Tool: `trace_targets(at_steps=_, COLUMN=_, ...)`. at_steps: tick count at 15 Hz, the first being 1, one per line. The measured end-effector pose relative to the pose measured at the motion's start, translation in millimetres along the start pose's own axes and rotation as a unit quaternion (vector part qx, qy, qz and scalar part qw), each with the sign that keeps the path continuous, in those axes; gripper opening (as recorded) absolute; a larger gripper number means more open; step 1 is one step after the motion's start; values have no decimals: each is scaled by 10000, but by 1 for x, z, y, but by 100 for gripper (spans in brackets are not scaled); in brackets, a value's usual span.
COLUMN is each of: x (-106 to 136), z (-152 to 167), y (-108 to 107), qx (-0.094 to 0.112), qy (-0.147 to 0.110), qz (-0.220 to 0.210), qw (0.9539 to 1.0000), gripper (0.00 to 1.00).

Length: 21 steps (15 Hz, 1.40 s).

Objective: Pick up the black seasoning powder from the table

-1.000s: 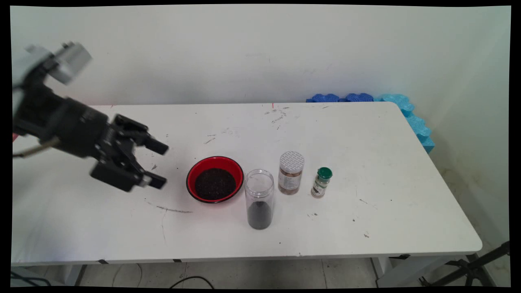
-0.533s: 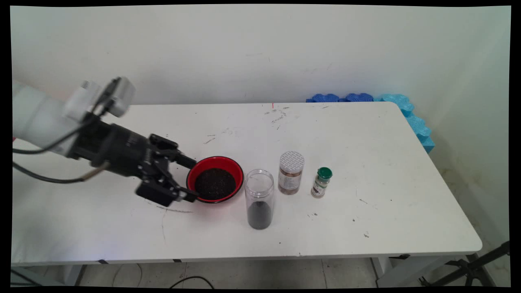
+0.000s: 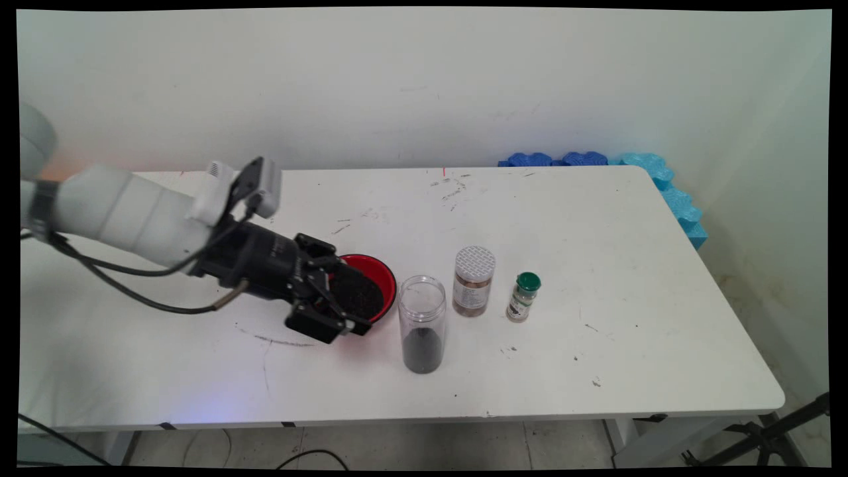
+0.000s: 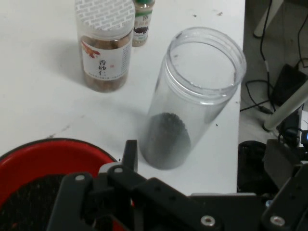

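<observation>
On the white table (image 3: pixel 596 265), the gripper (image 3: pixel 350 297), fingers apparently spread, straddles the red bowl's (image 3: pixel 383 281) rim.

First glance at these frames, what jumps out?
The black gripper sits low over the left side of the red bowl of dark grains, with one finger by the bowl's near rim. Just right of the bowl stands an open clear jar with a dark layer at its bottom. Behind it to the right stand a white-lidded spice jar and a small green-capped bottle, all upright on the white table.
</observation>
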Motion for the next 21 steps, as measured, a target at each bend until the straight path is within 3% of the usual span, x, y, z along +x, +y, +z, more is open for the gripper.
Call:
trace_targets(at_steps=8, x=0, z=43, y=-5, qx=-41, qy=62, qz=14, qw=10000, gripper=100)
trace_targets(at_steps=21, x=3, z=79, y=-7, qx=-171, qy=109, qz=67, qw=9998, gripper=100)
